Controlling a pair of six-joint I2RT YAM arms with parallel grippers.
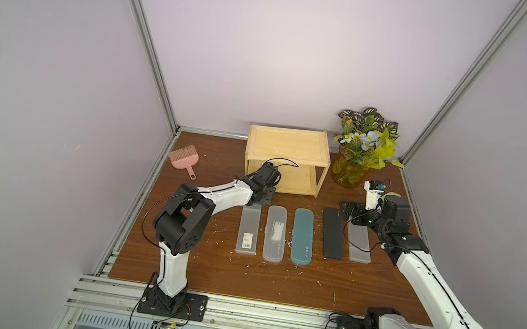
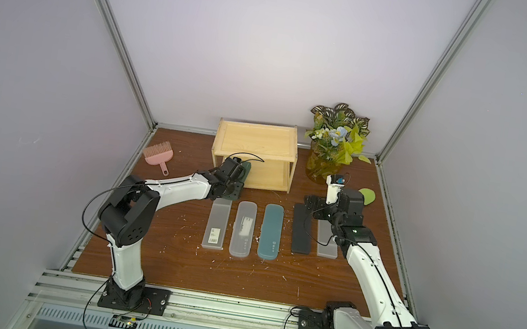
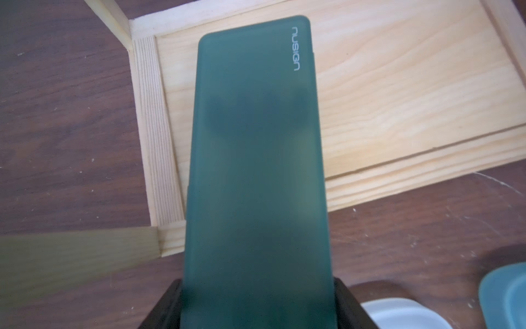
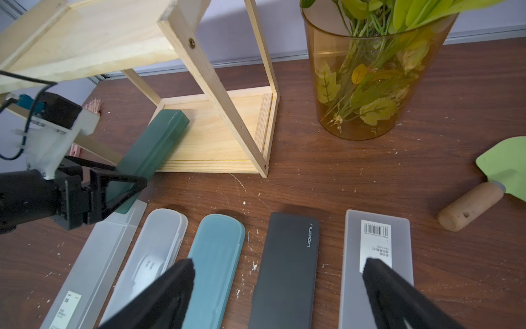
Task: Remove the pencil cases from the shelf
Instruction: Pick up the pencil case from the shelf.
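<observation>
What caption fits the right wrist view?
Left gripper holds dark green case tilted over shelf's lower tier; five cases lie on the table.

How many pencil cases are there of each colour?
Dark green case: 1
Teal case: 1
Black case: 1
Clear case: 1
Frosted grey cases: 2
Total: 6

Lab test cell, aluminium frame [image 1: 145, 32], blank wall panels [image 1: 299, 54]
</observation>
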